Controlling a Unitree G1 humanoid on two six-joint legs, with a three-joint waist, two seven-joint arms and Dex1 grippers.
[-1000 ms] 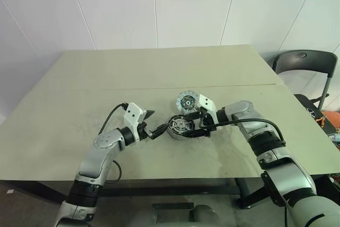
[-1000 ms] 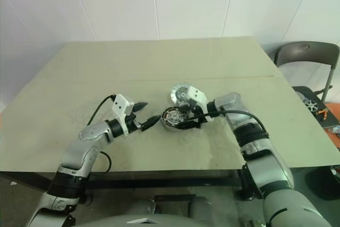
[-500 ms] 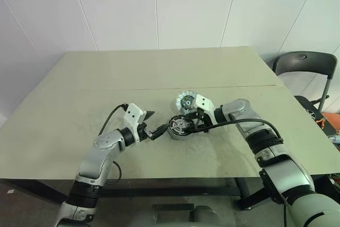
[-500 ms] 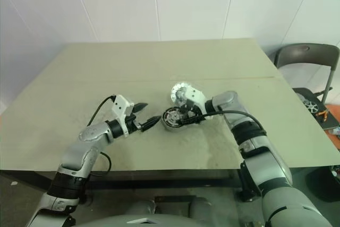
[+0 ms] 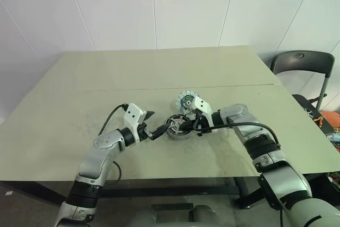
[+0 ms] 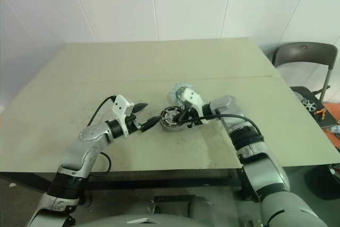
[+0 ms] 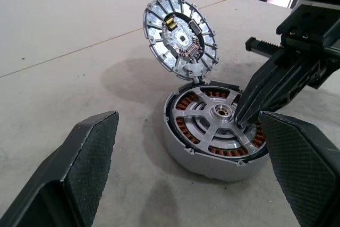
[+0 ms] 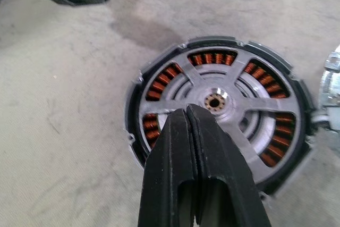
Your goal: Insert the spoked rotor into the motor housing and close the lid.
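Head view: squat silver motor housing (image 5: pixel 179 126) on beige tabletop (image 5: pixel 159 67), between both grippers. Left wrist view: left gripper (image 7: pixel 186 174), jaws wide; grey round lid (image 7: pixel 179 38) tilted up (hinged open). Right wrist view: right gripper (image 8: pixel 187 118), jaws pressed together over silver-spoked rotor (image 8: pixel 249 118), seated in the housing.

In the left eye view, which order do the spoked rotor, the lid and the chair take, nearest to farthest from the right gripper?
1. Spoked rotor: seated in the housing, directly under the right gripper.
2. Lid: tilted up just behind.
3. Chair: beyond the table's right edge.

The beige table (image 5: pixel 79 104) carries the motor housing (image 5: pixel 178 127).
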